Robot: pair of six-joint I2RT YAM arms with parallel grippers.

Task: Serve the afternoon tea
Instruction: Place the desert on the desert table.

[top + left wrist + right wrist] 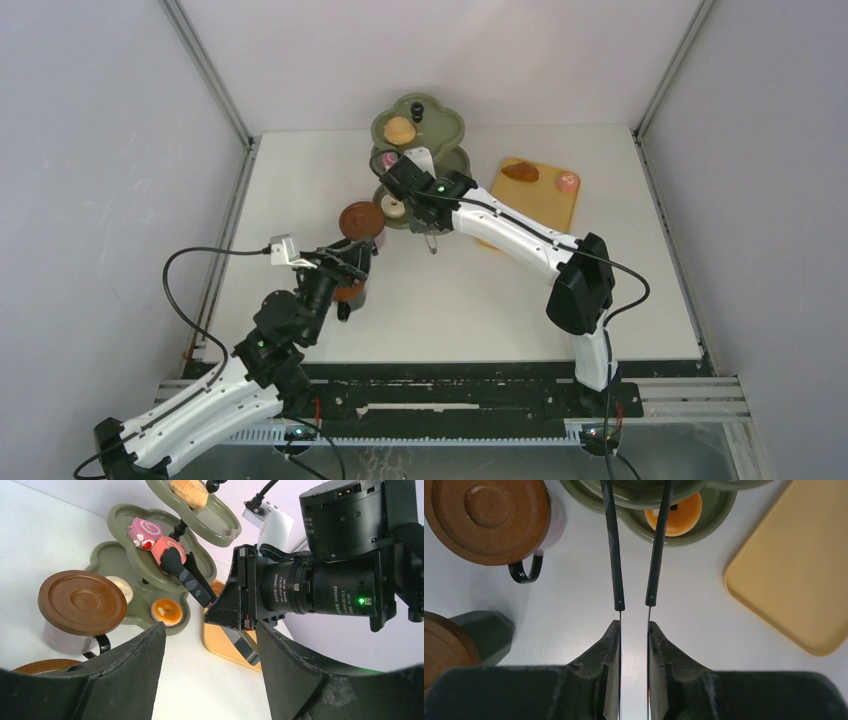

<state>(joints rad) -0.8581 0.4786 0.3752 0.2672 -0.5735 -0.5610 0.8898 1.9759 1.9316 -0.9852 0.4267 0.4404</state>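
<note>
The olive-green three-tier stand (445, 125) stands at the back, with a brown bun (400, 129) on its top tier. My right gripper (403, 182) (634, 630) is shut on the black tongs (614, 555), whose tips clasp a pink swirl cake (167, 550) over the middle tier beside another pink cake (145, 530). A white donut (120, 587) and an orange donut (166, 611) lie on the bottom tier. A cup capped by a brown saucer (360, 220) (82, 601) stands left of the stand. My left gripper (350, 270) (210, 645) is open and holds nothing, next to a second brown saucer (45, 666).
The flat orange-yellow tray (545, 205) lies right of the stand and carries a brown bun (520, 172) and a pink cake (568, 181). The right arm reaches across the table's middle. Grey walls close in both sides.
</note>
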